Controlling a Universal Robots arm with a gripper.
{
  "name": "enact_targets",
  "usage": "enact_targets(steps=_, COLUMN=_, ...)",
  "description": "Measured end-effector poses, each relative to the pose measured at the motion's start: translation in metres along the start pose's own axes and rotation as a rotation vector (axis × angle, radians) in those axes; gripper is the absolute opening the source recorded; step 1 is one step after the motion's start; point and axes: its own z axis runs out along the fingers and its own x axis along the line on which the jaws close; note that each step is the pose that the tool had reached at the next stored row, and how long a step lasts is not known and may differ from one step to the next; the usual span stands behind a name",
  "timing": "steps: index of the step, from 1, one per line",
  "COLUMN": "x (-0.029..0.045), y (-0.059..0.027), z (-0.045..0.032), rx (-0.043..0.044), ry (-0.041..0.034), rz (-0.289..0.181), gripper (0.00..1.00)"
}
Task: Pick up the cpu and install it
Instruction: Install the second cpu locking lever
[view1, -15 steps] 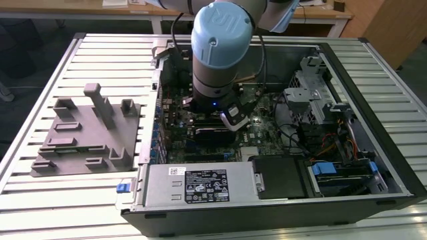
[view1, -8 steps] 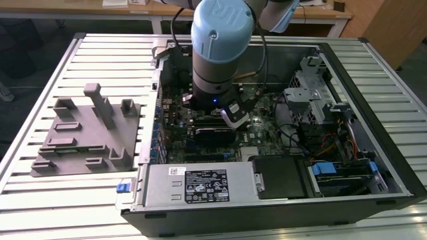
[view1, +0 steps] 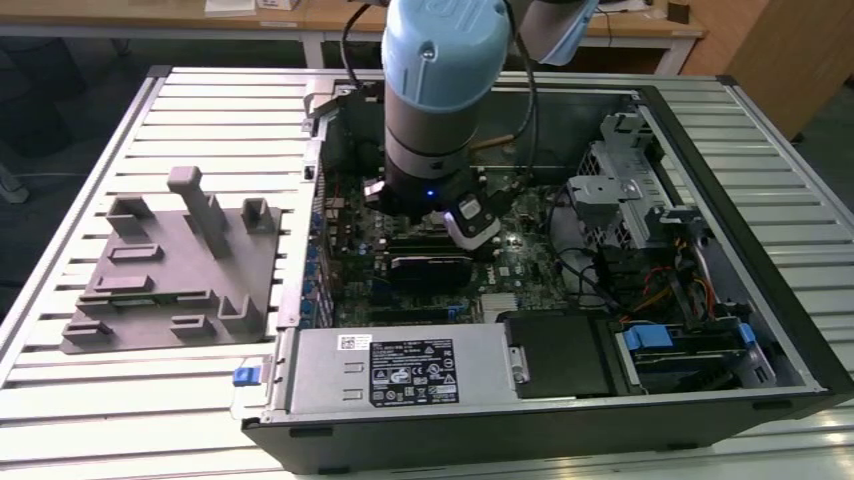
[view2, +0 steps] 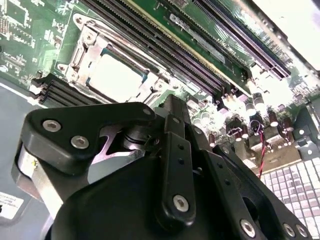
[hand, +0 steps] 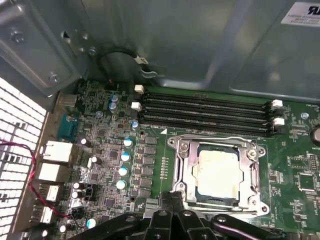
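The cpu lies flat in the metal socket frame on the green motherboard, beside the row of black memory slots. The gripper hangs just beside the frame, apart from the chip, holding nothing; its jaws are closed. The motherboard sits inside the computer case, with the grey fixture block outside the case, on the slatted table.
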Motion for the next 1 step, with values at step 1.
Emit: enact_targets(steps=1, x=0.0000, y=0.0004, z=-0.0012, rx=0.0000, ry=0.0000, rz=0.000, gripper=0.11)
